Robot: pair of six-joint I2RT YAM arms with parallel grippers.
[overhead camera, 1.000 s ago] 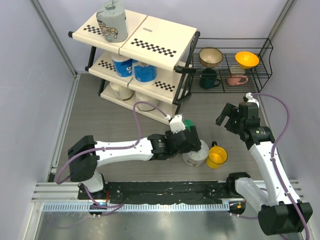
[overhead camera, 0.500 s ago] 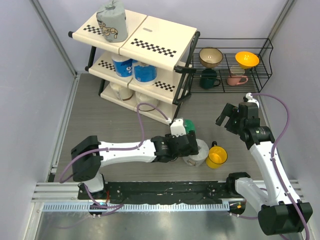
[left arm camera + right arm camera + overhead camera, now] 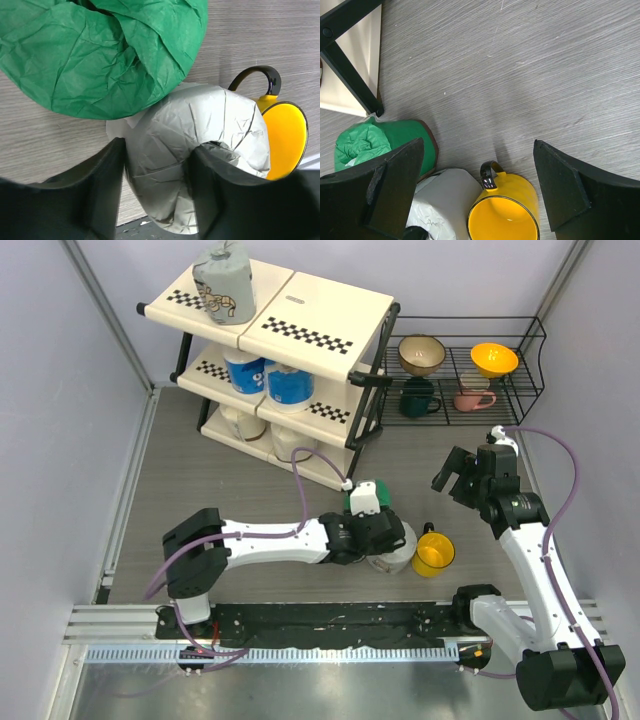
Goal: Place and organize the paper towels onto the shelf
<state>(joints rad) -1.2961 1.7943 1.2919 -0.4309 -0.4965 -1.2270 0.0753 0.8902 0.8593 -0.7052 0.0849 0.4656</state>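
Where the grey roll [image 3: 200,150] lies, mug [image 3: 285,135] and green roll [image 3: 100,50] crowd.

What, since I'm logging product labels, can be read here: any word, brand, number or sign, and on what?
No text is legible in any view.
Grey roll on the top tier: brown print, too blurred to read.
Blue-and-white rolls: blue print, too small to read.
Shelf: checkered strips only, no lettering.
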